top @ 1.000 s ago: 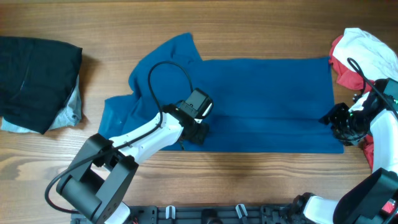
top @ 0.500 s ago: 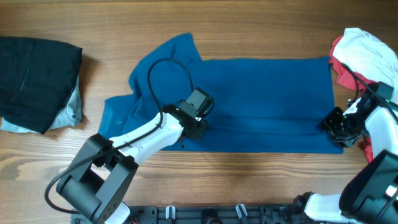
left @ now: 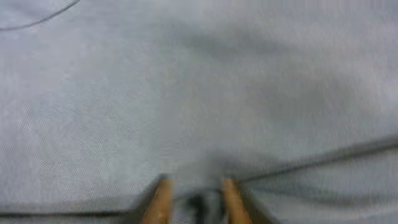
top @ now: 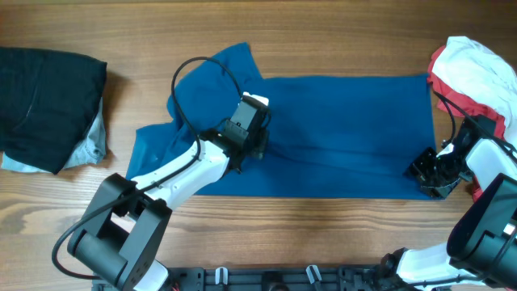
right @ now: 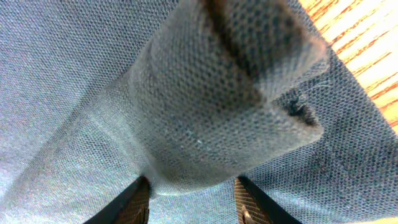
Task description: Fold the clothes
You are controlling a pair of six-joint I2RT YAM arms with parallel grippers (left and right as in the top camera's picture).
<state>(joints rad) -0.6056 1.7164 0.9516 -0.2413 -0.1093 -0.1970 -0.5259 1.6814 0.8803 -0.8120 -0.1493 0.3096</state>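
Note:
The clothes, a deep-blue polo shirt [top: 347,129], lie spread across the middle of the table, with the collar end bunched at the left. My left gripper [top: 257,147] sits on the shirt left of centre. In the left wrist view its fingers [left: 160,200] are round a small ridge of the blue fabric [left: 186,93], and the gripper [left: 196,199] is opening. My right gripper [top: 418,170] is at the shirt's near right corner. In the right wrist view it [right: 191,193] is part open round a raised roll of the hem [right: 217,93].
A black garment over a pale-blue one [top: 44,105] lies at the far left. A red-and-white top [top: 472,69] is heaped at the right edge, close to my right arm. The left arm's cable [top: 198,73] loops over the shirt's collar end. Bare wooden table [top: 323,32] surrounds the shirt.
My left gripper has moved from the shirt's near edge away toward its middle. My right gripper has shifted a little left and nearer at the corner, jaws narrowing on the hem.

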